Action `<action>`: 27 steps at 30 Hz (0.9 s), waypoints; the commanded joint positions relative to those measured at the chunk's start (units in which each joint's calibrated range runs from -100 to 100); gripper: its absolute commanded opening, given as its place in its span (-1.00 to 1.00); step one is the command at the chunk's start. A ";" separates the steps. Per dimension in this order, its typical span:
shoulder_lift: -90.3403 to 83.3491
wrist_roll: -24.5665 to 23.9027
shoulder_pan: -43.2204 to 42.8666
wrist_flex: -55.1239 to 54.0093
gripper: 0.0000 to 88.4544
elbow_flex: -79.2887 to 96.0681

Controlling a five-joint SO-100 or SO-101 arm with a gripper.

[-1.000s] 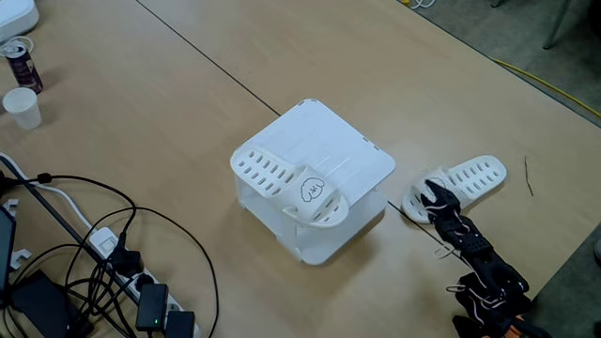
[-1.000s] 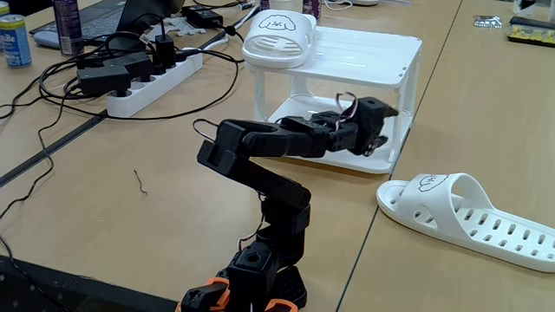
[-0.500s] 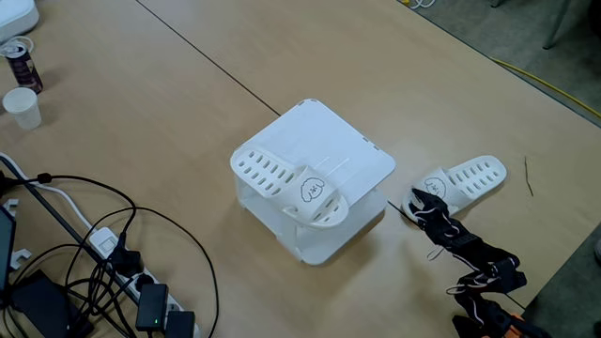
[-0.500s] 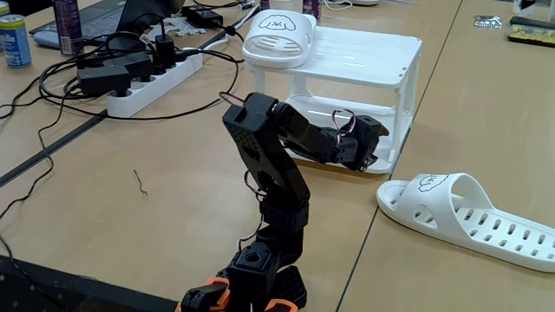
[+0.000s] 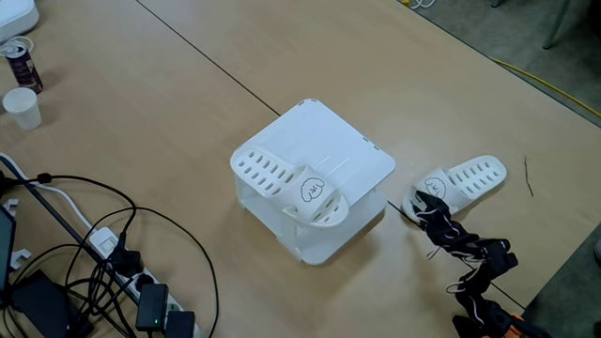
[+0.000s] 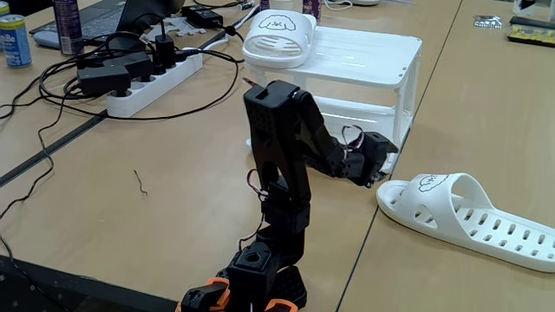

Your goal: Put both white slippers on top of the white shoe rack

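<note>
I've folded the arm upright and pulled the gripper (image 6: 379,165) back beside the slipper (image 6: 468,218) on the table; the jaws are part open. The other slipper (image 5: 286,183) sits on the rack (image 5: 352,155). I'd approach the toe strap squarely.

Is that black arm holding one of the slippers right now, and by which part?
No, nothing is held. The gripper hangs just beside the toe end of the slipper on the table.

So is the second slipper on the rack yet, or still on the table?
On the table. The second slipper lies flat beside the shoe rack, with the end effector near its toe. The first slipper sits on top.
</note>
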 commanded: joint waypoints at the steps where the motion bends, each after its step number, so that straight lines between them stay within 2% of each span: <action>1: 2.40 0.42 1.95 -4.17 -0.57 -4.14; 12: 5.76 0.42 5.90 -4.77 -0.57 -7.12; 27: 7.02 0.42 0.06 -4.77 -0.57 -7.12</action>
